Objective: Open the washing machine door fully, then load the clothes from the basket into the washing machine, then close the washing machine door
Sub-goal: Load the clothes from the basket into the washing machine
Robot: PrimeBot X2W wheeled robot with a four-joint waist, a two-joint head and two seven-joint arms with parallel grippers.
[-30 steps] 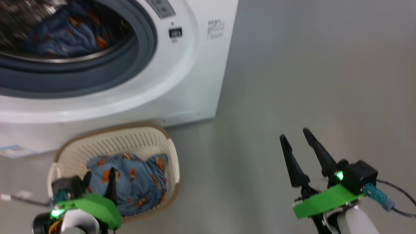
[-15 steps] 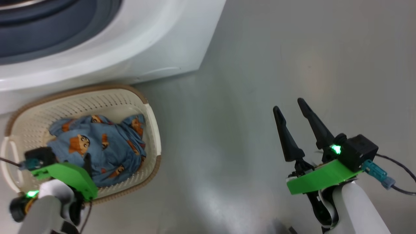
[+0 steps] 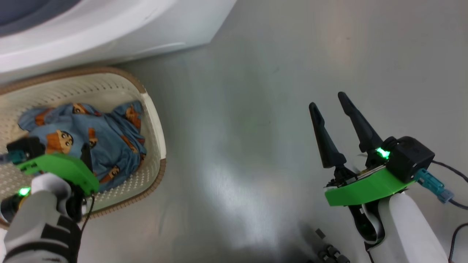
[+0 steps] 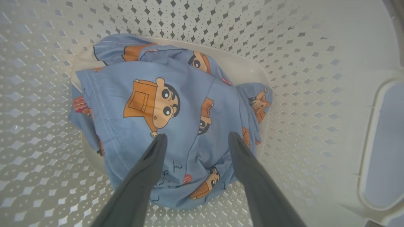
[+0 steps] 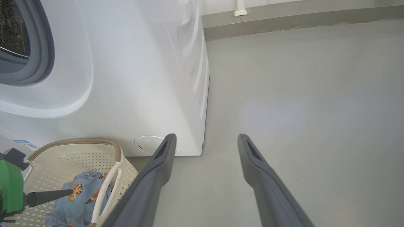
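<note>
Left gripper (image 4: pixel 196 135) spread wide, empty, over crumpled blue clothes (image 4: pixel 189 85) in perforated basket (image 4: pixel 315 94); right gripper (image 3: pixel 327 100) splayed, empty.

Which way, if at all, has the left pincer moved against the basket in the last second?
Yes. The left pincer has moved mostly down, toward the blue cartoon-print clothes, jaws open.

The floor (image 3: pixel 263 91) is showing smooth, grey and glossy, catching pale glare. The washer (image 3: pixel 120 33) is standing on it. The basket (image 3: pixel 155 124) is sitting on it just before the washer's base; whether they are touching cannot be told. Small dark bits (image 3: pixel 331 252) are lying near the head view's bottom edge, too small to identify. In the right wrist view the floor is meeting a darker skirting (image 5: pixel 284 22).
</note>
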